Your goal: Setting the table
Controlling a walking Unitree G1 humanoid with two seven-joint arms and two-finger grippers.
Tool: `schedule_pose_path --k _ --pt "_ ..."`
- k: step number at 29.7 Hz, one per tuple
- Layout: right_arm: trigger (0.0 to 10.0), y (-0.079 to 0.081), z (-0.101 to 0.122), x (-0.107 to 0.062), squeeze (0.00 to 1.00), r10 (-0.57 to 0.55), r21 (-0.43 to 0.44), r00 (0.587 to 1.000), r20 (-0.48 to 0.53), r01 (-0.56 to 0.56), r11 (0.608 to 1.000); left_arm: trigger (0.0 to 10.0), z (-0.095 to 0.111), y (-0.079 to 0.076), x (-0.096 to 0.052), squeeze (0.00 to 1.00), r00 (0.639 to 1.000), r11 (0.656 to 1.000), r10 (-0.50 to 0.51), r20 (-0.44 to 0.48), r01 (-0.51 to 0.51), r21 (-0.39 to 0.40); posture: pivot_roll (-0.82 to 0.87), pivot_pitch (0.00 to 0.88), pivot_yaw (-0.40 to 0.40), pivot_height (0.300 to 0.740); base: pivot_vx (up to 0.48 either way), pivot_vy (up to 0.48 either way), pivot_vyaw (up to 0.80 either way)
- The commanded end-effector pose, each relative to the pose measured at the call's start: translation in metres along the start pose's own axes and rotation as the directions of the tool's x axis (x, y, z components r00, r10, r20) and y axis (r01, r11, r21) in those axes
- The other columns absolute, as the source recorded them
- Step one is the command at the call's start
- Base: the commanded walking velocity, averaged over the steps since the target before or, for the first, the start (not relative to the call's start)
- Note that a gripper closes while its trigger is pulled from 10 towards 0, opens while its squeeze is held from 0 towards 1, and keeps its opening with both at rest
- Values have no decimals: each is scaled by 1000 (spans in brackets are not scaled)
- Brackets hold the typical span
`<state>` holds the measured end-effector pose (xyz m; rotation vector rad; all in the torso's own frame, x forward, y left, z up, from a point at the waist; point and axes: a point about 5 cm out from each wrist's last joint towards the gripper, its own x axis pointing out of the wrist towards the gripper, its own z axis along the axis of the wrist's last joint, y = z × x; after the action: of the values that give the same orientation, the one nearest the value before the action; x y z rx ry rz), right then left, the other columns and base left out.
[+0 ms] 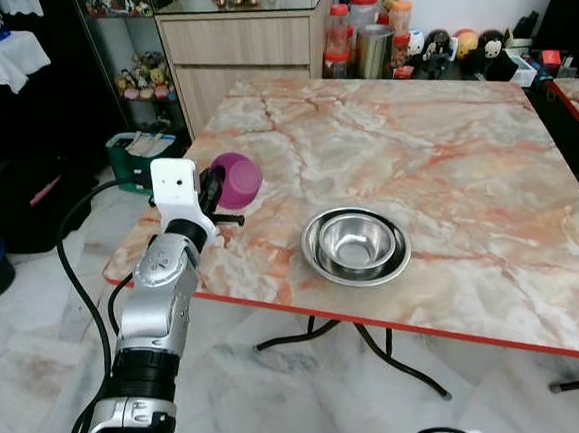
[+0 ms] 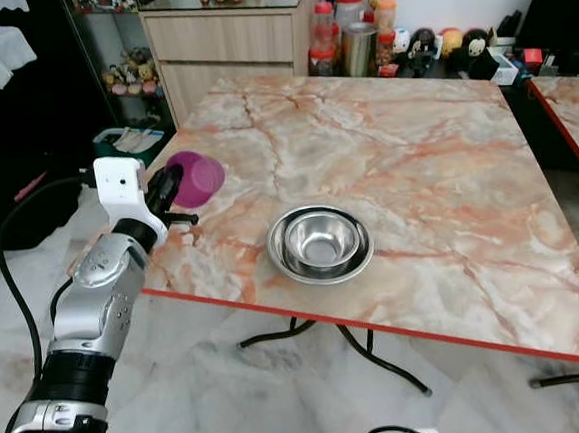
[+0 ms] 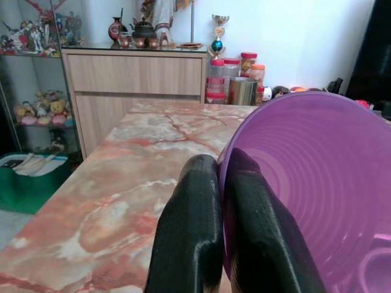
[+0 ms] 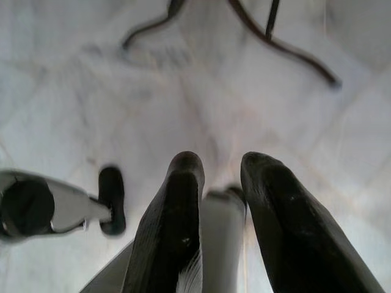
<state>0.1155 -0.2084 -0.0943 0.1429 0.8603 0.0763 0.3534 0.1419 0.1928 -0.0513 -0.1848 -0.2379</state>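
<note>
Left gripper (image 3: 223, 201), black fingers pinching the thin ribbed rim of a translucent purple plastic bowl (image 1: 234, 180), tipped on edge over the near left corner of the veined marble table (image 1: 445, 154). Nested round steel bowls (image 1: 355, 244) nearby. Right gripper (image 4: 223, 174) parted, floorward.

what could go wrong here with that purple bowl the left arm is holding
1. The left end effector pinches the purple bowl only by its rim, with the bowl tilted on its side, so it could slip or swing out of the grip.
2. The bowl is held at the table's left edge, near the corner; released there, it might drop to the floor.
3. Moving it inward, it could knock the stacked steel bowls close to the front edge.
</note>
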Motion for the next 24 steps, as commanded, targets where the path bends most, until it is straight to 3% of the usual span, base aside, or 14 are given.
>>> schedule_pose_path --k 1,9,11,13,24 --pt "10000 -11 9 -5 0 0 -12 997 79 1 1000 10000 1 3 -2 0 1000 1000 4 -2 -4 18 39 0 6 740 0 0 0" --pt "10000 -20 13 -19 0 24 -32 980 198 -18 999 10000 1 3 -3 0 1000 1000 2 -2 -2 15 33 0 2 740 0 0 0" --pt "10000 -16 36 3 0 -4 -1 988 154 4 1000 10000 1 3 -3 0 1000 1000 2 -2 -2 14 29 0 1 740 0 0 0" --pt "10000 -13 49 14 0 -23 15 993 119 21 1000 10000 1 3 -3 0 1000 1000 3 -2 -3 13 23 0 3 740 0 0 0" --pt "10000 4 57 31 0 -78 18 997 -5 78 997 10000 -1 2 -1 0 1000 1000 12 -10 -12 15 37 0 2 740 0 0 0"
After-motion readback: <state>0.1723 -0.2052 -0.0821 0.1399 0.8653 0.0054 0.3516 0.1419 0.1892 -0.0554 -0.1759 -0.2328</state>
